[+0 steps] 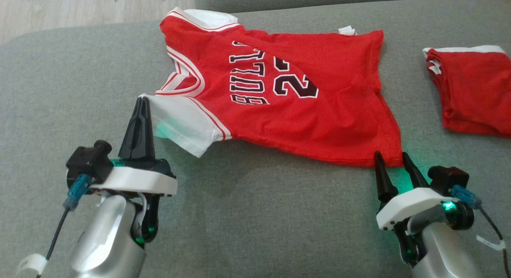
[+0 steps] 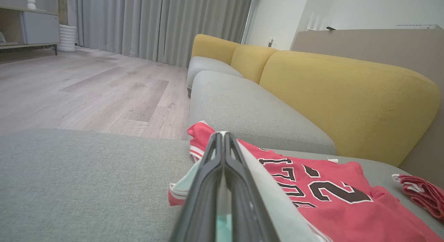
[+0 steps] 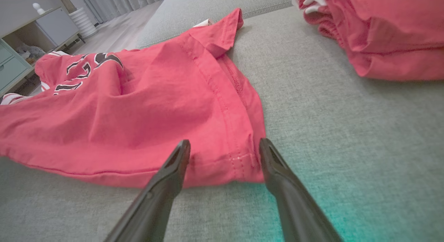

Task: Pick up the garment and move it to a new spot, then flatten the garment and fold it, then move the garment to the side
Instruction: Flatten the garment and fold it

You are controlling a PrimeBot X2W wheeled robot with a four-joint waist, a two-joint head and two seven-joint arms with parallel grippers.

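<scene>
The jersey seems light and floppy; our left gripper pinches its white sleeve at nine o'clock, and our right gripper gapes empty at the hem corner, four o'clock.

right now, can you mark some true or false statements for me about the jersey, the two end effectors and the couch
1. The left end effector is shut on the jersey at its white sleeve. True.
2. The right end effector is clamped on the jersey's hem. False: its jaws stand open at the hem's corner, gripping nothing.
3. The jersey lies on a grey couch. True.
4. The jersey is folded in half. False: it is spread out with its lettering and number facing up.
5. A second red garment lies to the jersey's right, apart from it. True.
</scene>
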